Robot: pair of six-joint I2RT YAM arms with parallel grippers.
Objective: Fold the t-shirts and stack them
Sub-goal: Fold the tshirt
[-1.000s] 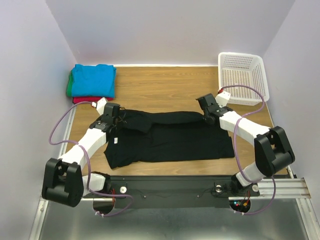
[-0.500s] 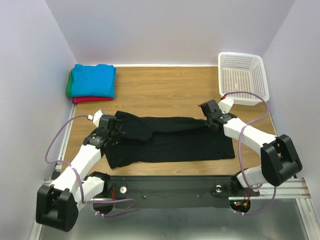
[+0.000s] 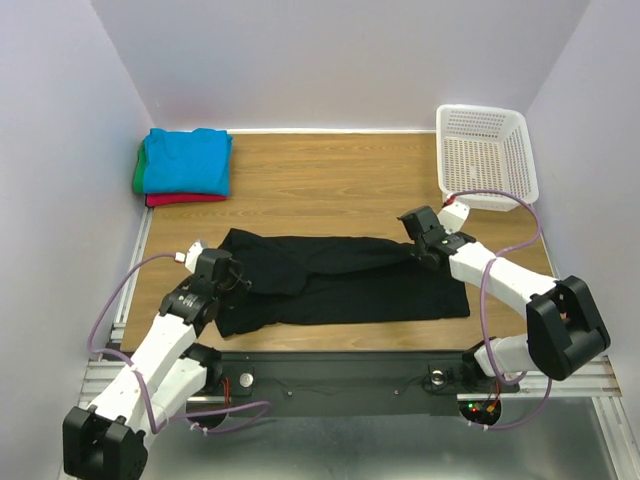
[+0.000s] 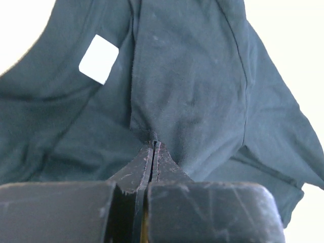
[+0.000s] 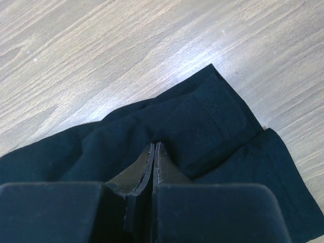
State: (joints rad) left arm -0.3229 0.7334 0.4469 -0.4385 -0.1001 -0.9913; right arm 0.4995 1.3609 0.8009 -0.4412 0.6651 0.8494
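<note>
The black t-shirt point(image 3: 340, 285) lies spread across the near middle of the table, its far edge folded toward me. My left gripper point(image 3: 232, 278) is shut on the shirt's left part; in the left wrist view point(image 4: 153, 144) the cloth bunches at the closed fingertips, with the white neck label point(image 4: 98, 58) beyond. My right gripper point(image 3: 420, 250) is shut on the shirt's right far edge, with dark cloth point(image 5: 202, 126) pinched at the tips point(image 5: 154, 146). A stack of folded turquoise point(image 3: 187, 158), green point(image 3: 137, 172) and red point(image 3: 185, 199) t-shirts sits at the far left.
A white lattice basket point(image 3: 485, 155) stands at the far right corner. The table is wood point(image 3: 330, 180), walled at the left, back and right. A metal rail point(image 3: 350, 365) runs along the near edge by the arm bases.
Both grippers have moved toward me, carrying the shirt's far edge over its near part. The left arm has drawn back most.
</note>
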